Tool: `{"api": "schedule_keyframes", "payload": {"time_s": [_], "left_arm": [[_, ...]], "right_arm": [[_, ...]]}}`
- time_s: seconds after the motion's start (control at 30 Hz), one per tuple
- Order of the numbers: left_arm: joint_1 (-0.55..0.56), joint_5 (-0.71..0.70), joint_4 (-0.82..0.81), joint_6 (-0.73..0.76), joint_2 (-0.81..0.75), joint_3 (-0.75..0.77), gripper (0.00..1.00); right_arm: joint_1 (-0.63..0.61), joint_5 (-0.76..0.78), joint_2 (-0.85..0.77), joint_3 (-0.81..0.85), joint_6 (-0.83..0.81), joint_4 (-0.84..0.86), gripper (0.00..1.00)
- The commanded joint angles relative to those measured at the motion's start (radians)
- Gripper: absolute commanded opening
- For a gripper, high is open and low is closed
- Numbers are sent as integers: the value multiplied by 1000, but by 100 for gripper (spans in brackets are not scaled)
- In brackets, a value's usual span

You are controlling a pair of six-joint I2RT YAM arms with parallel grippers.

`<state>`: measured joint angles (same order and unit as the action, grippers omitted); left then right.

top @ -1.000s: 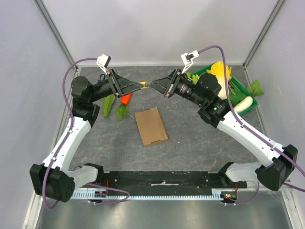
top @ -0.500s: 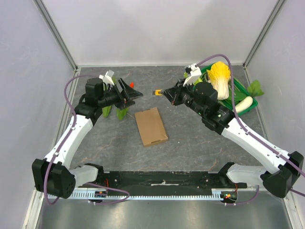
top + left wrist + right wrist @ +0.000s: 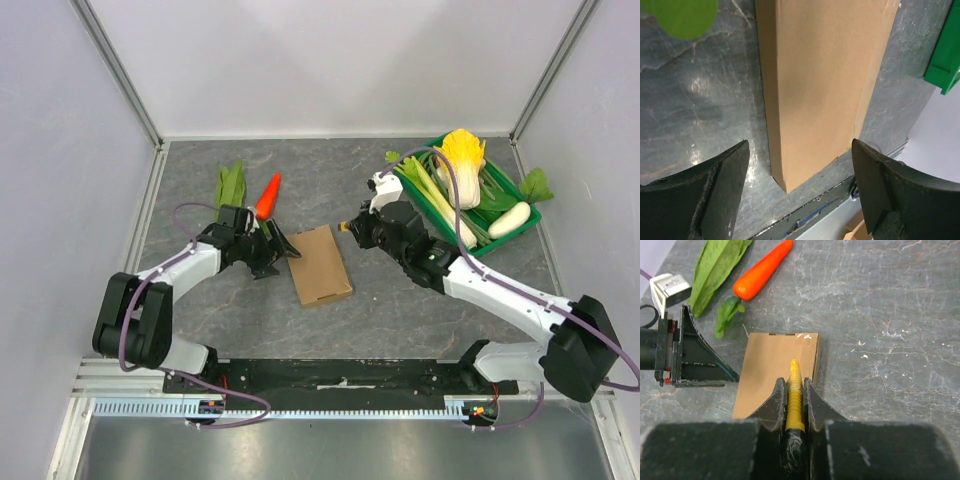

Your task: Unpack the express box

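Note:
The express box (image 3: 318, 265) is a flat brown cardboard box lying closed in the middle of the table. My left gripper (image 3: 281, 249) is open and low at the box's left edge; in the left wrist view the box (image 3: 825, 75) lies ahead of and between the spread fingers (image 3: 715, 190). My right gripper (image 3: 349, 226) is shut on a yellow ridged cutter tool (image 3: 795, 387), whose tip hangs over the far right corner of the box (image 3: 770, 375). The left gripper (image 3: 700, 362) also shows in the right wrist view.
An orange carrot (image 3: 266, 195) and green leaves (image 3: 230, 185) lie behind the left gripper. A green crate (image 3: 497, 238) at the back right holds a cabbage (image 3: 462, 150), a white radish (image 3: 510, 218) and stalks. Grey walls enclose the table.
Both arms have come down from a raised meeting above the table. The left gripper let go and dropped to the box's left edge. The right gripper kept the yellow tool and lowered it to the box.

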<state>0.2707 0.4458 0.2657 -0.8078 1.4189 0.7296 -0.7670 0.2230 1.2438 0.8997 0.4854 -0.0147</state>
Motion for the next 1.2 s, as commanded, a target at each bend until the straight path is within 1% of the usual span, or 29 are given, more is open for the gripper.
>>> {"api": "schedule_keyframes", "payload": {"time_s": [0.0, 0.07, 0.1, 0.17, 0.37, 0.47, 0.5, 0.57, 0.6, 0.67, 0.8, 0.93, 1.17], "left_arm": [[5, -4, -124, 76, 52, 19, 87], [5, 2, -138, 76, 92, 28, 86], [8, -19, -134, 78, 104, 34, 86], [10, -58, -68, 78, 153, 74, 86], [31, -79, -19, 114, 248, 157, 84], [41, -108, 0, 122, 281, 174, 77], [41, -130, 10, 130, 285, 177, 70], [41, -166, 26, 139, 296, 183, 66], [41, -200, 36, 156, 298, 186, 60], [41, -219, 58, 176, 301, 195, 56], [41, -239, 61, 231, 324, 211, 44], [41, -246, 76, 269, 353, 244, 37], [42, -268, 121, 308, 397, 300, 30]], "right_arm": [[-11, 35, 45, -19, -27, 130, 0], [-12, 33, 75, -30, -39, 166, 0], [-12, 33, 97, -31, -57, 183, 0], [-12, 47, 118, -25, -71, 191, 0], [-12, 116, 184, -7, -85, 214, 0], [-11, 134, 227, 10, -76, 220, 0], [-11, 124, 250, 16, -76, 226, 0], [-11, 111, 270, 27, -80, 239, 0], [-11, 113, 290, 31, -73, 237, 0], [-9, 107, 304, 50, -54, 223, 0], [-9, 130, 319, 44, -24, 220, 0], [-9, 136, 319, 25, -8, 246, 0], [-9, 164, 373, 53, 22, 257, 0]]}}
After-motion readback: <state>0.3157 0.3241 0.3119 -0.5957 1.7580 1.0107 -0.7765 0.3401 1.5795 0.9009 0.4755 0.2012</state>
